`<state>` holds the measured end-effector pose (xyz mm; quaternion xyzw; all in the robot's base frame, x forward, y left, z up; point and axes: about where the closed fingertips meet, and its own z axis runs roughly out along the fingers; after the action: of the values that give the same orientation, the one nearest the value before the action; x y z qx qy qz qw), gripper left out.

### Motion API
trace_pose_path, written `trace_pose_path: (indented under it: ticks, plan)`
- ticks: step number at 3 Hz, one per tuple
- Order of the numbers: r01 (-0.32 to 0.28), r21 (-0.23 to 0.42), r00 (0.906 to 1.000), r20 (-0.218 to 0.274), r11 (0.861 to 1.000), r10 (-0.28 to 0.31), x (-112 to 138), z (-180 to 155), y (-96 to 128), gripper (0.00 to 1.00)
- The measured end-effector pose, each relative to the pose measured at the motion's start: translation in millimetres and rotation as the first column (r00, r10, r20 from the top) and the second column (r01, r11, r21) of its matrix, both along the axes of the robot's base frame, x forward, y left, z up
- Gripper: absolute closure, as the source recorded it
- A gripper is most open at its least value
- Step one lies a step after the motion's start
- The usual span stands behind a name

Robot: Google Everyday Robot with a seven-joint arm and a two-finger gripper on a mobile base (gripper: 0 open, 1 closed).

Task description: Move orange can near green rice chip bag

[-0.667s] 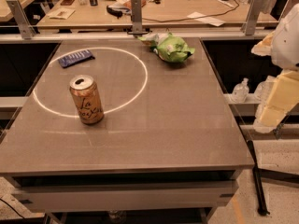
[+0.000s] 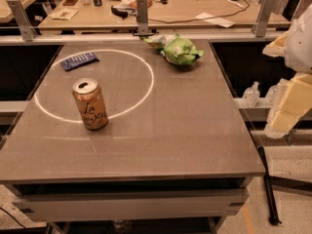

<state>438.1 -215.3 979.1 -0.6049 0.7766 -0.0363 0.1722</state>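
Note:
The orange can stands upright on the grey table, at the left, on the rim of a bright ring of light. The green rice chip bag lies at the table's far edge, right of the middle and well away from the can. My gripper hangs off the table's right side, beyond the edge, far from both the can and the bag. It holds nothing that I can see.
A flat dark blue wrapper lies at the table's far left. A rail with metal posts runs behind the table, with a cluttered wooden bench beyond. A plastic bottle stands on a lower shelf to the right.

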Motion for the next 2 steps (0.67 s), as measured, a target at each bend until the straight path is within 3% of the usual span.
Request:
trace_pose_path:
  ticks: [1, 2]
  plan:
    - [0.062, 0.111, 0.9979, 0.014, 0.992, -0.064, 4.8, -0.9, -17.7, 0.0]
    - [0.127, 0.31, 0.9917, -0.021, 0.942, -0.127, 6.4, -10.3, -31.0, 0.0]
